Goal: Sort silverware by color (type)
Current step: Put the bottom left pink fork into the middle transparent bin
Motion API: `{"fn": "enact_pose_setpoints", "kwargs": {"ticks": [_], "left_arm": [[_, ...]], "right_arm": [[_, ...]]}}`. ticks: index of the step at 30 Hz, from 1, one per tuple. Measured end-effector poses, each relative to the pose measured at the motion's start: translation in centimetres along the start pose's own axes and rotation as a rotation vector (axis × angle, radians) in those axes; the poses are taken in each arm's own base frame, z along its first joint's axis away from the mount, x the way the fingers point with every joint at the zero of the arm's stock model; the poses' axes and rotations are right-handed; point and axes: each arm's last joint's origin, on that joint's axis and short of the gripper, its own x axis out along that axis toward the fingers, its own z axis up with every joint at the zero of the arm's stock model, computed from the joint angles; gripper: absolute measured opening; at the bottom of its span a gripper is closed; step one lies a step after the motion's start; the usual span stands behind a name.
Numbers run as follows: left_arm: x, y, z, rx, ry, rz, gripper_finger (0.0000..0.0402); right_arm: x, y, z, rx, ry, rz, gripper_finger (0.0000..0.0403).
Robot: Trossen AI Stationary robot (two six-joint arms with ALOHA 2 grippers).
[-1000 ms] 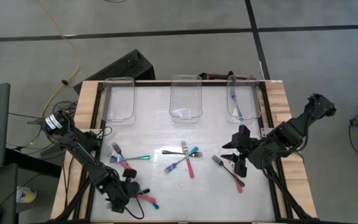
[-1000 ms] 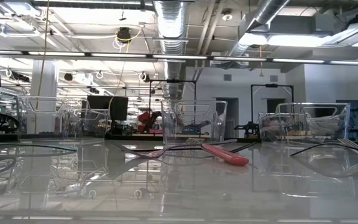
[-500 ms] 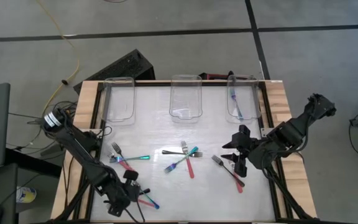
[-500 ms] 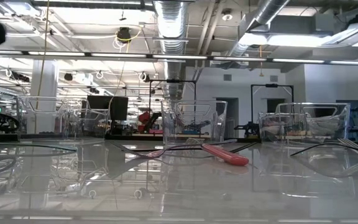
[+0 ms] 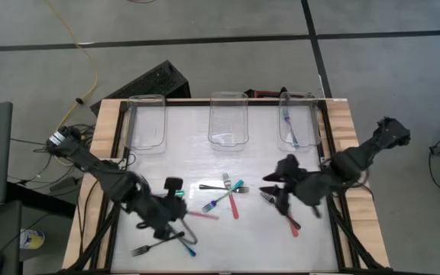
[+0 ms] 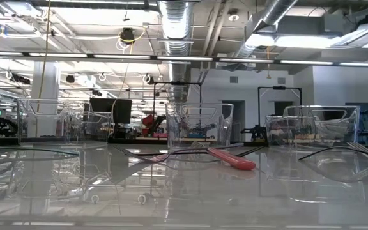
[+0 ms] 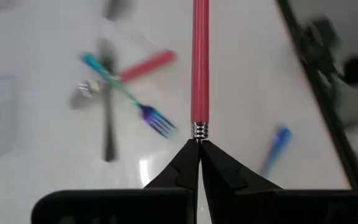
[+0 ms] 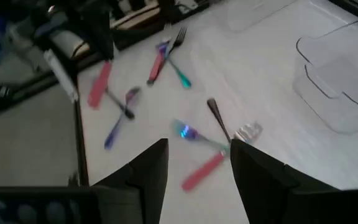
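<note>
Three clear bins stand along the far edge of the table (image 5: 205, 164); the left bin (image 5: 147, 121) and the middle bin (image 5: 228, 119) look bare from above, and the right bin (image 5: 296, 121) already has a blue-handled fork in it. From where I stand, the left gripper (image 7: 198, 148) is over the near left part of the table, its fingers pinched tight on a red-handled fork (image 7: 200, 65) right at the metal collar where handle meets neck, so the handle sticks straight out ahead of it. That's a sound place to hold: these forks look light and stiff, and I'd guess the glossy handles and thin metal necks are slippery, so a grip near the collar should keep one from swivelling. Just near of that gripper, a dark metal fork (image 5: 145, 247) and a blue-handled fork (image 5: 187, 246) lie on the table. Toward the middle sits a crossed heap (image 5: 228, 194) of teal, red and grey forks, overlapping, awkward to lift singly. Further right, the right gripper (image 8: 197, 162) hovers with its fingers spread and nothing between them, just above another crossed pair (image 5: 282, 211), one grey and one red. I'd take the topmost by its free handle end.
</note>
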Motion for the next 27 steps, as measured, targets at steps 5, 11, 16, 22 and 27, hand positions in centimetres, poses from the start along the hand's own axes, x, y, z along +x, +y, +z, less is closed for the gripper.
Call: {"fn": "enact_pose_setpoints", "kwargs": {"ticks": [5,11,16,22,27], "left_arm": [[0.5,2.0,0.9,-0.061,-0.053,0.111,0.0000],[0.7,2.9,1.0,-0.036,-0.043,0.182,0.0000],[0.8,3.4,1.1,-0.077,-0.044,0.189,0.0000],[1.0,3.9,1.1,-0.151,-0.047,0.199,0.0000],[1.0,3.9,1.1,-0.185,-0.052,0.197,0.0000]], "right_arm": [[4.2,1.8,0.3,-0.013,-0.011,0.058,0.0195],[7.5,1.1,2.3,0.102,-0.026,0.132,0.0214],[9.3,-0.4,3.5,0.079,0.024,0.163,0.0265],[10.4,0.4,3.1,-0.197,0.013,0.231,0.0303],[11.9,0.5,2.2,-0.283,0.039,0.206,0.0308]]}}
